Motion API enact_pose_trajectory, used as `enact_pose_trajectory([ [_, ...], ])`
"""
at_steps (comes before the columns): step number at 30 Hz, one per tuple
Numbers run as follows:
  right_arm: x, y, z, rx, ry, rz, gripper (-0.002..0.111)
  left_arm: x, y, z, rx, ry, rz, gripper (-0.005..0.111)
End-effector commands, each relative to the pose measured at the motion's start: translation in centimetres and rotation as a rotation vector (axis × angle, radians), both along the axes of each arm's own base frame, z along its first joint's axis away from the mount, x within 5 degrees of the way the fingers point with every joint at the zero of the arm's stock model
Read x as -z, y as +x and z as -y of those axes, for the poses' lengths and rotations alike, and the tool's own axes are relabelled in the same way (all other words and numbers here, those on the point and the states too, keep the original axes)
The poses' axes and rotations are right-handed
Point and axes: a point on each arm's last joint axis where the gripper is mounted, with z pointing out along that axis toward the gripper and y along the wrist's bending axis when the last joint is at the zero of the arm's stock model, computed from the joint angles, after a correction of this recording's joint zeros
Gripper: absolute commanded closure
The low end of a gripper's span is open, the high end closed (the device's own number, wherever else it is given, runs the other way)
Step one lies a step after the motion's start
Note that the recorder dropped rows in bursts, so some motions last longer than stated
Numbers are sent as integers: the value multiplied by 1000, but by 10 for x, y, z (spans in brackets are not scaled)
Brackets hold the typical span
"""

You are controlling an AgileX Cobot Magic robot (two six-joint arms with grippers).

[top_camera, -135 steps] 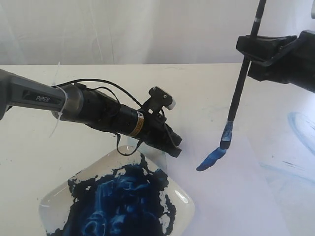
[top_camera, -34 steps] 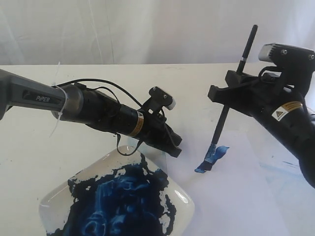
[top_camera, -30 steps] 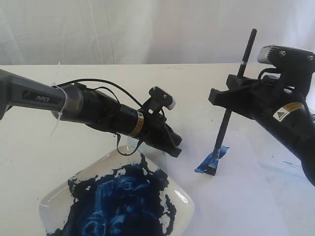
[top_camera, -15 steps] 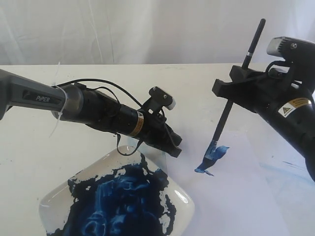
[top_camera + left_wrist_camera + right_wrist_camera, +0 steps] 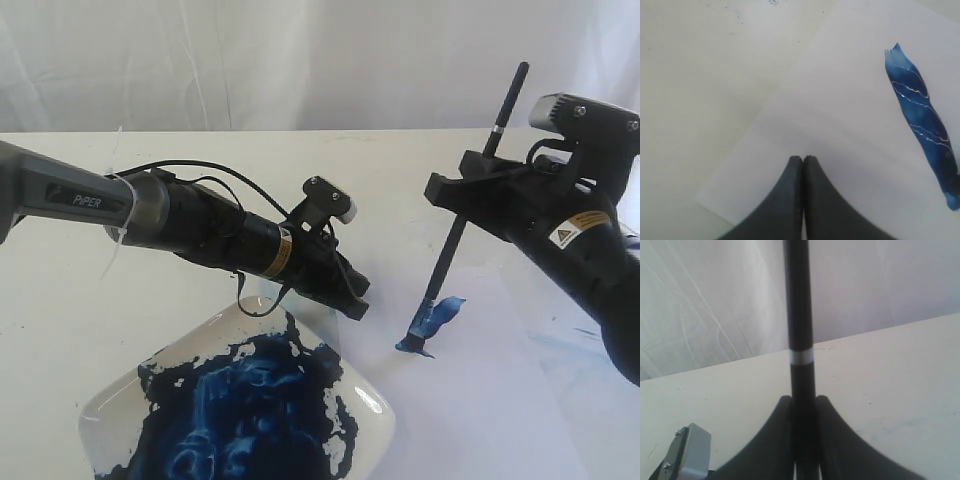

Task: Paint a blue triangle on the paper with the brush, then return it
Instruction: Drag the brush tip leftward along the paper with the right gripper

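Observation:
My right gripper (image 5: 452,196) is shut on the black handle of the brush (image 5: 470,185), which leans with its bristles down on the paper (image 5: 480,400). The bristles touch the lower end of one thick blue stroke (image 5: 432,320); no blue triangle is in view. In the right wrist view the handle (image 5: 799,315) rises between the closed fingers of that gripper (image 5: 803,400). My left gripper (image 5: 355,300) is shut and empty, hovering low over the paper's far left corner beside the stroke (image 5: 922,125); its tips (image 5: 803,158) press together.
A clear dish (image 5: 110,400) smeared with dark blue paint sits at the front left, under the left arm. Faint pale-blue smears (image 5: 610,255) mark the cream tabletop (image 5: 120,280) at the right. A white curtain hangs behind the table.
The right gripper tilted the brush up and to the right, then brought it back down and left; the bristles stay at the stroke's lower end. The left arm has not moved.

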Motion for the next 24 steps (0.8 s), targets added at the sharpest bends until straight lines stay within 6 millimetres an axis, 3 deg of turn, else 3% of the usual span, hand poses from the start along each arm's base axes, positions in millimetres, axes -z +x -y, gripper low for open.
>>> enact_pose_trajectory([
  [1, 2, 0, -1, -2, -9, -19, 108, 1, -2, 2, 10, 9, 6, 107],
  [24, -11, -9, 30, 206, -210, -65, 108, 1, -2, 2, 10, 9, 6, 107],
])
